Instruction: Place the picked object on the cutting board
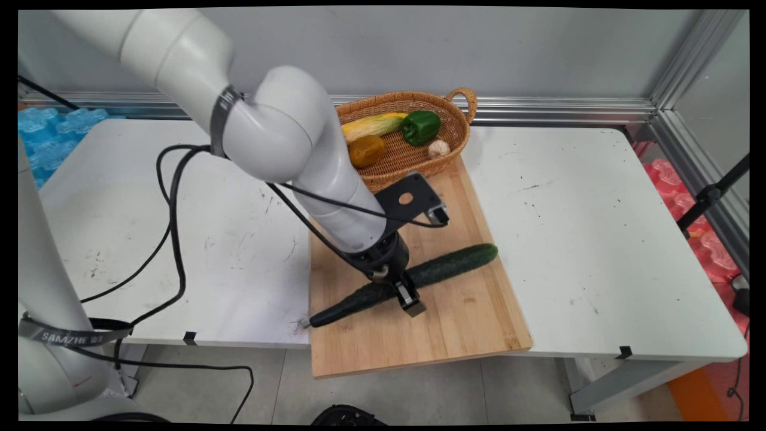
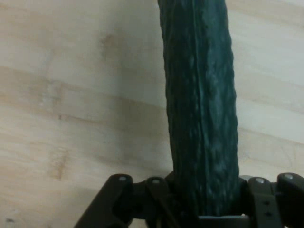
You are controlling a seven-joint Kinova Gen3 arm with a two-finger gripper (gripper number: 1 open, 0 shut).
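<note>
A long dark green cucumber (image 1: 461,263) lies slantwise across a wooden cutting board (image 1: 455,323) at the table's front middle. My gripper (image 1: 402,290) comes down on the cucumber's middle, its fingers (image 1: 410,297) on either side of it. In the hand view the cucumber (image 2: 199,95) runs up from between the black linkage of the gripper (image 2: 204,211), which is shut on it, over the pale wood of the board (image 2: 71,95). The cucumber still seems to rest on the board.
A wicker basket (image 1: 461,129) stands at the board's far end, holding a corn cob (image 1: 374,124), a green pepper (image 1: 421,127), an orange-yellow vegetable (image 1: 366,151) and a garlic bulb (image 1: 438,148). Black cables (image 1: 173,239) hang from the arm over the table's left half.
</note>
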